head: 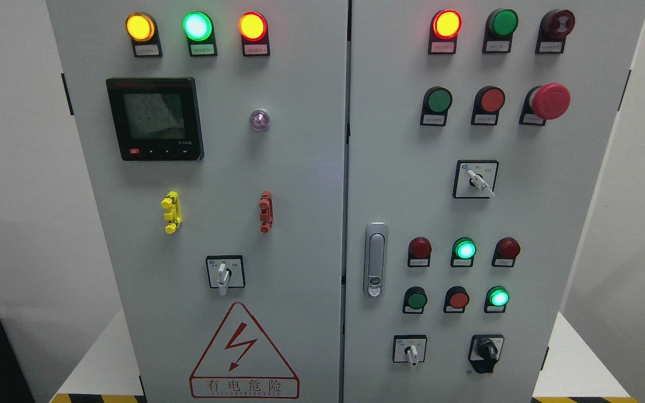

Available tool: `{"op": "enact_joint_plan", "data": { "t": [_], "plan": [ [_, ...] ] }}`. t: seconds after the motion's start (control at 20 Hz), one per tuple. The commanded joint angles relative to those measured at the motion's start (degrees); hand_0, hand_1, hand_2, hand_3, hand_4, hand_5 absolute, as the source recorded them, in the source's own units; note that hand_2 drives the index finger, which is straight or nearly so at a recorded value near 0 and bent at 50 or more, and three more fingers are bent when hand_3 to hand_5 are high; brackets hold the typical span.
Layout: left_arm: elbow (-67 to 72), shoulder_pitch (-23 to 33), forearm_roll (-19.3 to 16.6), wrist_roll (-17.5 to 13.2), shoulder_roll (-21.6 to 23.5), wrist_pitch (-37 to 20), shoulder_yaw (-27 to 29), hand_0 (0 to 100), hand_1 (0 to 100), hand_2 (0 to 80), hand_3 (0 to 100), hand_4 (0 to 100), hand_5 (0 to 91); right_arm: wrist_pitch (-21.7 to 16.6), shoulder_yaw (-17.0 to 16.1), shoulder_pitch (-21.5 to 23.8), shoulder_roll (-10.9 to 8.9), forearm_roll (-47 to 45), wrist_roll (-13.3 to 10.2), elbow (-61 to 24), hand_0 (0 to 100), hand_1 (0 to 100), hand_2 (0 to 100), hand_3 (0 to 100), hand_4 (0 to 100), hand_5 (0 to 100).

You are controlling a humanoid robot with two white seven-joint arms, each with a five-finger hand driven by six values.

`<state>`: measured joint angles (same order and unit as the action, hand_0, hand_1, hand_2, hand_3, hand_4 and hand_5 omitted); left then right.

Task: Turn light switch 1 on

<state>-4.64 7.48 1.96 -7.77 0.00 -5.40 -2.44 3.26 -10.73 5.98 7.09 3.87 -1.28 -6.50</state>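
Selector switch [222, 275] handle apparently pointing down

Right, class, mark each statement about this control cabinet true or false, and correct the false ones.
1. The top row of the left door has three lit lamps, the middle one green. True.
2. The big red mushroom button sits on the left door. False: it is on the right door.
3. A robot hand is touching a switch. False: no hand is in view.
4. The warning triangle is below the left door's white-handled rotary switch. True.
5. The metal door handle is on the right door. True.
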Motion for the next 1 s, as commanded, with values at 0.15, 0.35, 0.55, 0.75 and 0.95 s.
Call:
{"op": "enact_joint_plan", "data": {
  "t": [0.15,0.35,0.55,0.75,0.95],
  "plan": [
    [-0.72,0.08,0.15,0.21,-0.62,0.04,-0.2,23,0,0.0,0,3,0.0,-0.01,0.01,0.0,0.03,0.0,0.05,0.0,0,0,0,0,0,0],
    [-2.72,0.6,0.15,0.21,-0.44,0.12,-0.2,23,0,0.0,0,3,0.0,-0.01,0.01,0.0,0.03,0.0,0.05,0.0,0,0,0,0,0,0],
    [-7.83,2.45,-0.55,0.3,-0.35,0.3,-0.29,23,0,0.0,0,2,0.0,-0.01,0.01,0.0,0.03,0.0,0.05,0.0,0,0,0,0,0,0],
    [-11.25,3.06,-0.73,1.09,-0.35,1.7,-0.38,22,0,0.0,0,2,0.0,-0.01,0.01,0.0,-0.06,0.0,0.05,0.0,0,0,0,0,0,0],
    [-15.39,3.77,-1.17,1.18,0.09,2.23,-0.38,22,0,0.0,0,2,0.0,-0.01,0.01,0.0,-0.06,0.0,0.05,0.0,0,0,0,0,0,0]
  ]
}}
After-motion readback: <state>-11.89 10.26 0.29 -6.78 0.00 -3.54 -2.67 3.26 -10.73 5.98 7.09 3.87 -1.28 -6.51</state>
